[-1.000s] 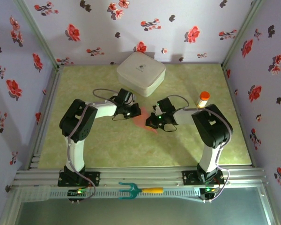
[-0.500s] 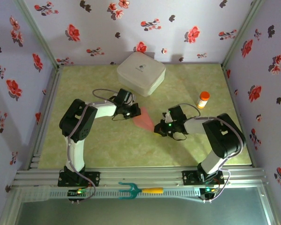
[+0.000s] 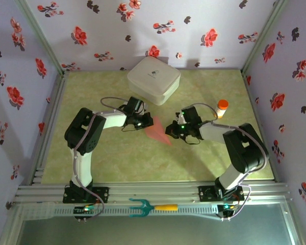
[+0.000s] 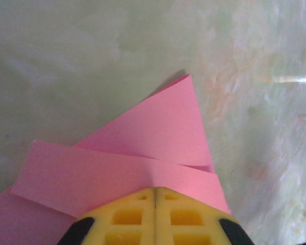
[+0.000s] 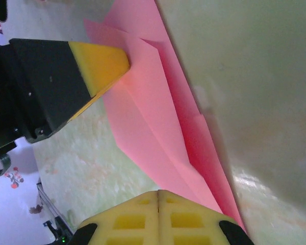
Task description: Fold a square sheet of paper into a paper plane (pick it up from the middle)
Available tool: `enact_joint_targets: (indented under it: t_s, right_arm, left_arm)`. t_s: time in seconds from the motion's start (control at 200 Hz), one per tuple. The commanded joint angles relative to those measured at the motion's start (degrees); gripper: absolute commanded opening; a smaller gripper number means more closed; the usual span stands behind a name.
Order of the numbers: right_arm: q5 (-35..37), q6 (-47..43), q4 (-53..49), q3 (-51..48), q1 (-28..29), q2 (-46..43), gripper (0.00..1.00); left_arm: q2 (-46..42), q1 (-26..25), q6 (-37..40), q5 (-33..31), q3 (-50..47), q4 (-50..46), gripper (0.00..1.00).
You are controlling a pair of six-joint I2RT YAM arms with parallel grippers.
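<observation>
Soft, dimmish light; wrist views perhaps slightly blurred.

The pale green marbled table [image 3: 117, 158] carries three things. The paper plane [image 3: 158, 132] lies flat between the left gripper [image 3: 146, 121] and the right gripper [image 3: 169, 130], its ends at their closed tips. The white rounded box [image 3: 153, 79] sits just beyond the left gripper. The orange-capped bottle [image 3: 222, 108] stands upright, well off to the right gripper's right.

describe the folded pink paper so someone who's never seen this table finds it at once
Start at the white rounded box at the far middle of the green table. Just nearer than it, about mid-table, the paper plane lies on the surface. It is thin, pointed and pink-red, unlike the upright orange-capped bottle to its right.
</observation>
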Motion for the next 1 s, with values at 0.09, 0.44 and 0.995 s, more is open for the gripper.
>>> enact_joint_targets:
  t_s: [0.09, 0.44, 0.995]
  right_arm:
    - [4.51, -1.27, -4.97, -1.41, 0.88, 3.86, 0.03]
    - [11.52, 3.81, -13.38, -3.01, 0.82, -8.19, 0.07]
    - [10.29, 3.25, -14.02, -2.28, -0.06, -11.48, 0.16]
  left_arm:
    - [2.01, 0.47, -0.13, -1.4, -1.35, -1.9, 0.01]
    - [0.45, 0.47, -1.27, -0.15, -1.66, -2.33, 0.01]
    - [1.31, 0.49, 0.37, -0.71, -1.15, -4.88, 0.01]
